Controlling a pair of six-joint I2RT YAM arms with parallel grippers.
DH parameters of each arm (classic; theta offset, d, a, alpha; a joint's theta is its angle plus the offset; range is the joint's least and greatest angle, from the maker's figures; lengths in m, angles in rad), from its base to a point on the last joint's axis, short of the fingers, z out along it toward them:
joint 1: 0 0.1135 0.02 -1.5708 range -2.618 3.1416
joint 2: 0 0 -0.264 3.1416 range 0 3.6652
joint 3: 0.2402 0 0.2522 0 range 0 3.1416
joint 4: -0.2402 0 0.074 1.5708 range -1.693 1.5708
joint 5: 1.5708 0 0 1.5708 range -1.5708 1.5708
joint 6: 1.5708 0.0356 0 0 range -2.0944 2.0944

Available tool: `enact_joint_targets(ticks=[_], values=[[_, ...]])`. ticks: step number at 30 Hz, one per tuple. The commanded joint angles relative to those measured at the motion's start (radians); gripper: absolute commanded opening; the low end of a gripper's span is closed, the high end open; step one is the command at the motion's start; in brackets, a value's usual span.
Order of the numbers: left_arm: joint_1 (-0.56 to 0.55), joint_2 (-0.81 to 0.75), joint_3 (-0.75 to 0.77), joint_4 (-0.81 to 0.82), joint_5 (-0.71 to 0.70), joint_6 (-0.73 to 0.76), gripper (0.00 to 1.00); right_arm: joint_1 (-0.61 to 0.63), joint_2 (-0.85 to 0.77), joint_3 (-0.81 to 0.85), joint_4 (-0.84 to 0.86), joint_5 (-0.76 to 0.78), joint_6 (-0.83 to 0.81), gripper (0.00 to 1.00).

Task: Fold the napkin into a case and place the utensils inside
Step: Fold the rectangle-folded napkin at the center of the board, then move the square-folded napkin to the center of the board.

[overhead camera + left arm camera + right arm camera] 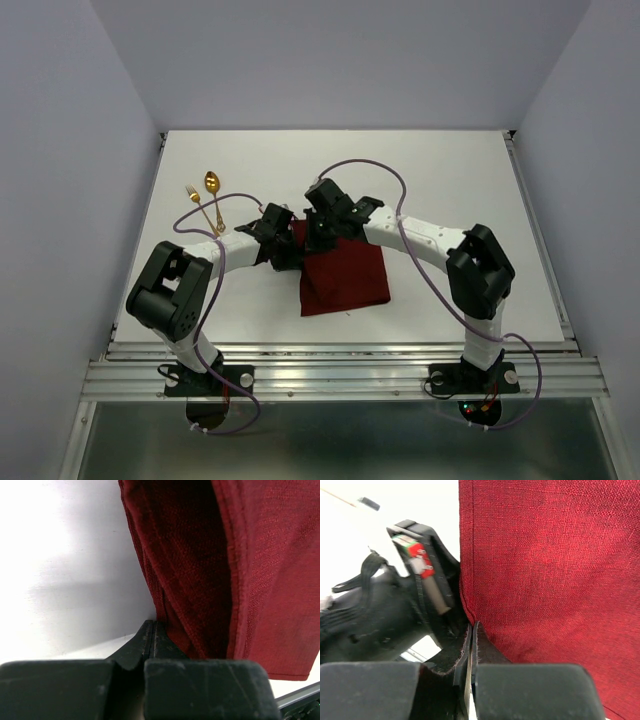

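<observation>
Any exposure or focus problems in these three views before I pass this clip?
Top external: even light, soft shadows on the table, the napkin reads clearly, the gold utensils small but distinct. Left wrist: table washed out to near white, left gripper fingers soft, cloth weave sharp. Right wrist: upper left corner blown out, right gripper fingers blurred, weave crisp.

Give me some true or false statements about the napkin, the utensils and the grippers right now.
1. The left gripper is shut on the napkin. True.
2. The right gripper hangs open above the table. False: it is shut on the napkin's edge.
3. The spoon lies on the napkin. False: it lies on the table, left of the napkin.
4. The fork lies right beside the spoon. True.
</observation>
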Motion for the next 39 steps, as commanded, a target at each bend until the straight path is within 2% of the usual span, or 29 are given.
enact_joint_targets(ticks=[1,14,16,17,19,20,21,23,25,34,39], values=[[-0.005,0.018,-0.03,-0.033,-0.013,0.011,0.0,0.023,0.011,0.064,0.017,-0.015,-0.011,0.01],[-0.005,0.006,-0.034,-0.038,-0.021,0.009,0.0,0.032,0.049,0.065,0.016,-0.013,-0.008,0.01],[-0.005,-0.003,-0.031,-0.052,-0.031,0.007,0.0,0.032,0.049,0.064,0.016,-0.016,-0.008,0.08],[-0.007,-0.009,-0.03,-0.056,-0.047,0.01,0.0,0.032,0.043,0.062,0.016,-0.015,-0.008,0.17],[-0.005,-0.028,-0.021,-0.09,-0.071,0.011,0.0,0.032,0.032,0.055,0.013,0.004,-0.011,0.24],[-0.005,-0.036,-0.018,-0.102,-0.099,0.012,0.02,0.032,0.025,0.05,0.013,0.017,-0.011,0.29],[-0.005,-0.055,-0.015,-0.124,-0.114,0.015,0.07,0.032,0.003,0.035,0.01,0.049,-0.017,0.4],[-0.004,-0.081,-0.016,-0.151,-0.168,0.024,0.11,0.032,-0.023,0.018,0.005,0.088,-0.022,0.5],[-0.001,-0.095,-0.016,-0.168,-0.185,0.032,0.12,0.022,-0.077,-0.019,0.007,0.106,-0.019,0.55],[0.001,-0.198,-0.005,-0.294,-0.266,0.035,0.13,-0.04,-0.279,-0.21,0.007,0.195,-0.026,0.55],[0.001,-0.281,-0.039,-0.302,-0.213,0.023,0.18,-0.04,-0.336,-0.321,-0.009,0.218,-0.02,0.54]])
